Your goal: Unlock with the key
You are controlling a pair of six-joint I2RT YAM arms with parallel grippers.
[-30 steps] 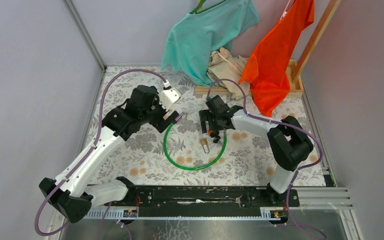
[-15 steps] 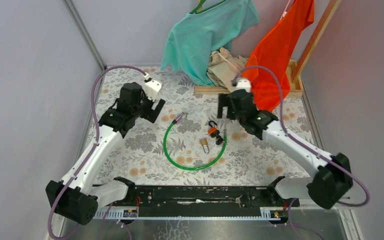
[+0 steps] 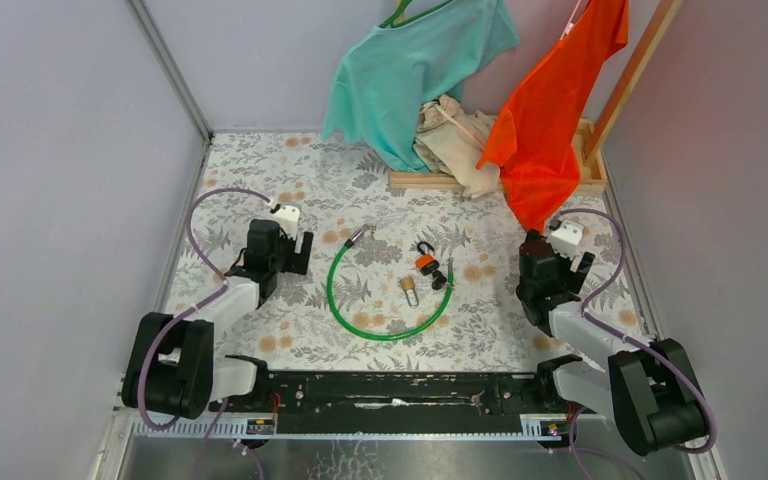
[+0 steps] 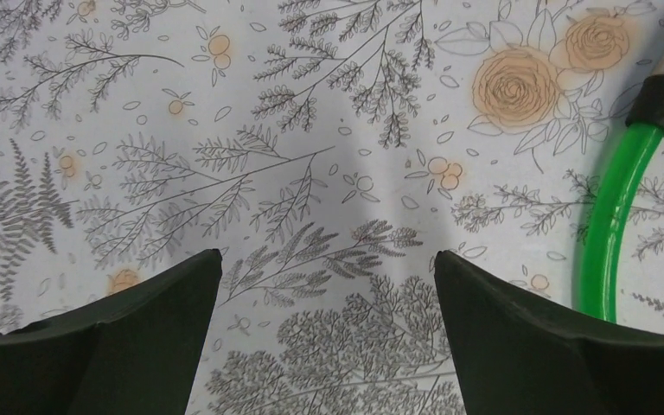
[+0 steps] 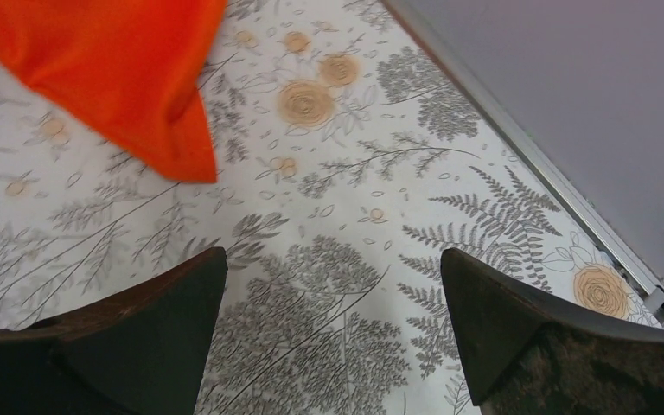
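Item 1. My left gripper (image 4: 324,259): jaws spread wide, nothing between them, hanging low over the floral table cover (image 3: 260,170) with the arm folded close to its base. It is still moving, left of the green cable loop (image 3: 380,330), one arc of which shows at the right edge of my left wrist view.

Item 2. My right gripper (image 5: 333,252): likewise spread and empty, folded near the right rail, facing the hem of the orange garment (image 5: 112,78) and the side wall. Still moving here, neither hand blocks the overhead look at the work.

Item 3. The key (image 3: 443,277): black head, lying on the cover inside the loop, just beside the orange padlock (image 3: 425,262). I cannot tell whether its blade sits in the lock or only touches it.

Item 4. Small brass padlock (image 3: 410,290): nearer me, apart from the orange one.

Item 5. Teal shirt (image 3: 410,60): hung at the back, well away.

Judgement: both hands are moving, well apart from key and lock, so no grasp is under way.
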